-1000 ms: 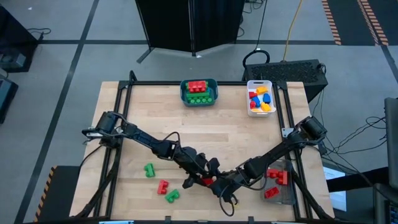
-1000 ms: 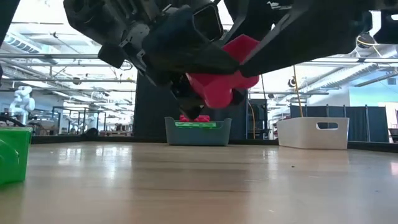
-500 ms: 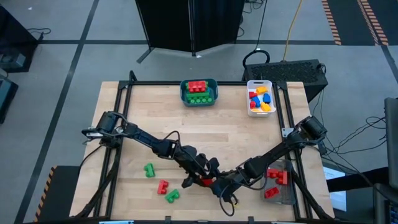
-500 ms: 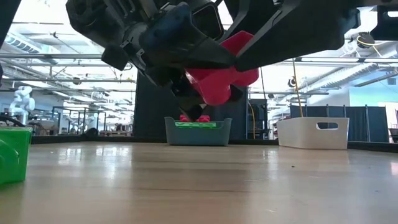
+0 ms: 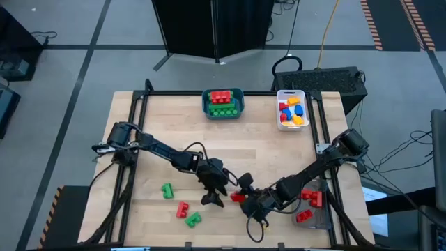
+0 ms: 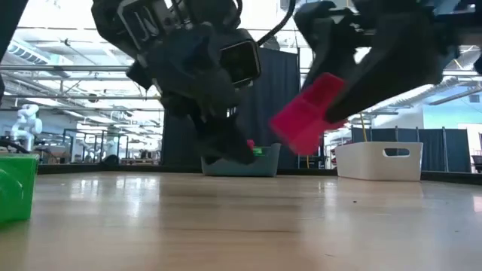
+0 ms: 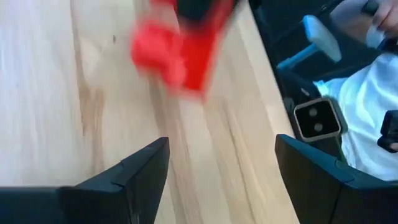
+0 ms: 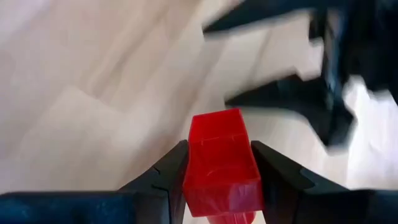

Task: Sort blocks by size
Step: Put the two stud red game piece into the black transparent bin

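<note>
three loose studded plastic bricks lie on the pale wooden table [image 5: 265, 150] near its front-left edge: a green one [image 5: 167, 189], a red one [image 5: 182, 208] and a second green one [image 5: 191, 219]. the right gripper [image 8: 214, 163] is clenched on a fourth, a red studded plastic brick [image 5: 238, 198], held clear above the tabletop. the left gripper [image 5: 213, 196], just beside it, stands spread wide and empty; bare wood lies open around both.
</note>
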